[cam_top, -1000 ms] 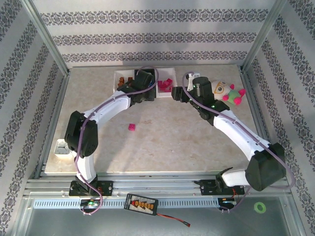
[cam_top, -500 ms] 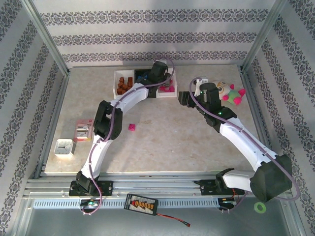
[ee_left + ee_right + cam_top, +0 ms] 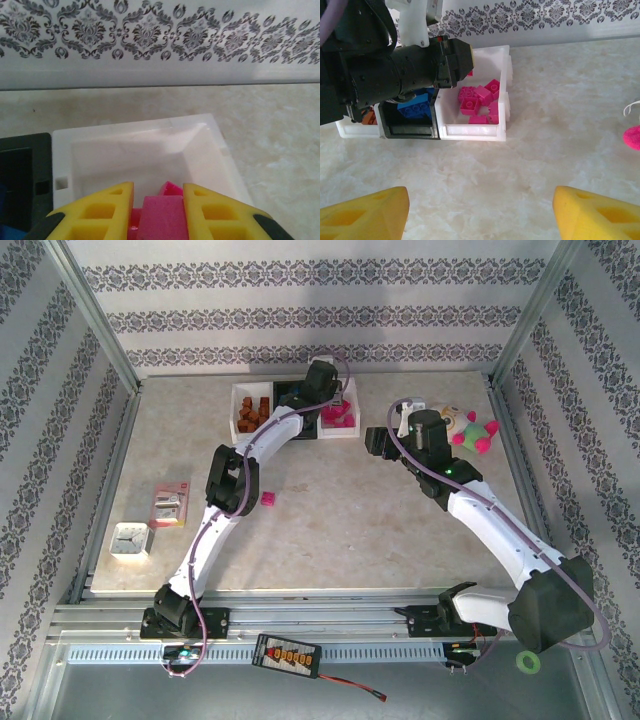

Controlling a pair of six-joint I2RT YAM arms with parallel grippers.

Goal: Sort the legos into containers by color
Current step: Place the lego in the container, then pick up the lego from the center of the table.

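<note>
1. the left gripper (image 3: pixel 158 192) is closed tight on a pink lego (image 3: pixel 160 217), which is pinched between its two yellow fingers (image 3: pixel 107 207).
2. this gripper hangs over the right white container (image 3: pixel 145 150). in the left wrist view the far part of that container's floor is bare, and another bit of pink shows just behind the held piece.
3. the three containers stand touching in a row along the far edge of the table (image 3: pixel 350 530), a little left of its middle. the left white container (image 3: pixel 240 400) comes first, then the black container (image 3: pixel 290 393), then the right white one.
4. the left white container holds orange-brown legos (image 3: pixel 250 416), the black one holds blue legos (image 3: pixel 415 106), and the right white one holds a small heap of pink legos (image 3: pixel 479 99).
5. a loose pink lego (image 3: pixel 268 499) lies on bare table, well apart from the containers. it is toward the left half and just beside the left arm's elbow.
6. the right gripper (image 3: pixel 481 200) stands wide open with nothing between its fingers. it is above bare table to the right of the containers and faces them.
7. a plush toy (image 3: pixel 465 427) sits near the far right corner, just beyond the right arm's wrist.
8. a red-and-white packet (image 3: pixel 170 506) lies near the left edge, and a small white box (image 3: pixel 128 539) sits just beside it on the near side.
</note>
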